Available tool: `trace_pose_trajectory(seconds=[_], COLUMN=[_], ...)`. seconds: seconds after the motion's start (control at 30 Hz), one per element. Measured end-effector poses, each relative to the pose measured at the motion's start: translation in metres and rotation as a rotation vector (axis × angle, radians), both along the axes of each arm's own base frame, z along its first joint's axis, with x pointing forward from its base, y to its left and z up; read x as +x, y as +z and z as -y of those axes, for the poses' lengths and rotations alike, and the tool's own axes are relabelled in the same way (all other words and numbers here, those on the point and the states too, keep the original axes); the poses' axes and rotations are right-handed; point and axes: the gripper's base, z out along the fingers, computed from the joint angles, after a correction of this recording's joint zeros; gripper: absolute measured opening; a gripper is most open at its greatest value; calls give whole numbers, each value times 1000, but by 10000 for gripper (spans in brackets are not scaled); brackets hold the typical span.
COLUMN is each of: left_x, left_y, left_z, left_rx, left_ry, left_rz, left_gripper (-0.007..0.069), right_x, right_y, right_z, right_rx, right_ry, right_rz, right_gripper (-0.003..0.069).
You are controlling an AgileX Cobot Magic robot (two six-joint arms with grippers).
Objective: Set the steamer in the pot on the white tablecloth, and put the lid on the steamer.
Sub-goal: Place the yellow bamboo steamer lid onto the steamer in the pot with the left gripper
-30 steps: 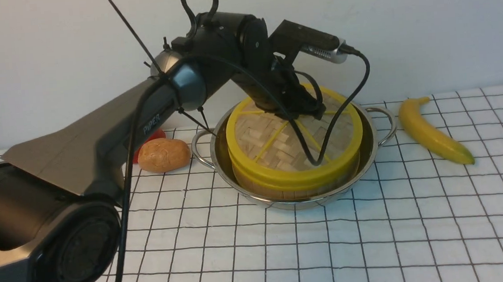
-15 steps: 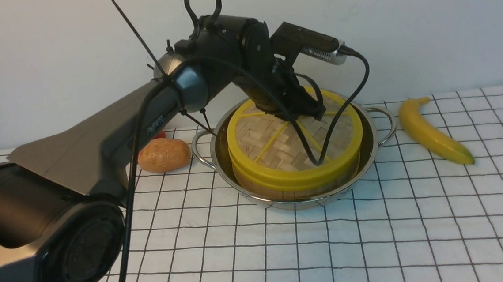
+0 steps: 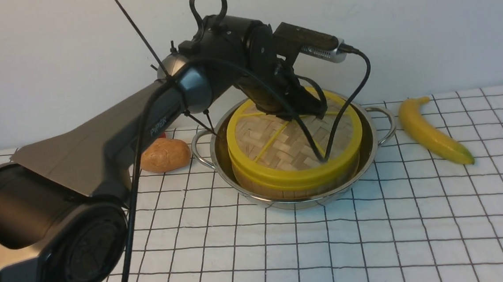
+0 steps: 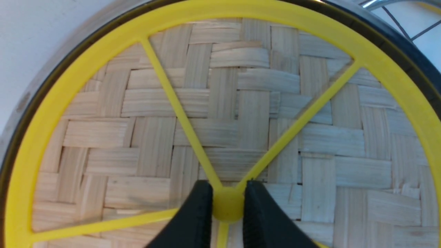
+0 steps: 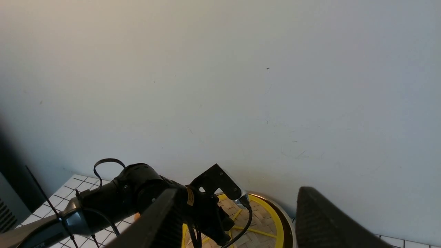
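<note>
1. Lid [image 3: 293, 142] lies flat on the steamer [image 3: 299, 190] at the centre of the front view. Its yellow rim caps the basket, so only a strip of wooden wall shows beneath and the inside is hidden
2. The steamer stands inside the pot [image 3: 367, 150]. The pot's near rim and two wire handles show, but its floor is out of sight. The pot rests on the white tablecloth [image 3: 373, 238]
3. The left gripper [image 4: 228, 193] is clamped on the lid's yellow hub [image 4: 228, 208], with one black finger [image 4: 198, 217] pressed against each side. In the front view the wrist and a looping cable [image 3: 358, 89] cover this grip
4. The right gripper [image 5: 237, 193] is spread wide with nothing between its fingers, and only their blurred tips show. That arm is outside the front view
5. A banana [image 3: 432, 130] lies right of the pot, apart from it. A potato [image 3: 164, 155] lies to the left, near the handle and partly behind the left arm. The red sliver [image 3: 161, 134] behind it is too covered to name
</note>
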Motion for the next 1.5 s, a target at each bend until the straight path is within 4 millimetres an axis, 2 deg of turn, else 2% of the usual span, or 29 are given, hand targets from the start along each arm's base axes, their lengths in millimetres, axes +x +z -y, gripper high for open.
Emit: trace_pose_trajectory(seconds=[1.2,1.5], left_x=[0,0], left_y=[3,9], left_z=[-2,-6], left_rx=[24,43], left_ry=[5,9], left_rz=[19,33], left_gripper=[103,103], right_x=[0,0], right_y=[0,0], right_z=[0,0], right_rx=[-1,-1], right_ry=[1,2], right_rz=[1,0], right_gripper=[440,440])
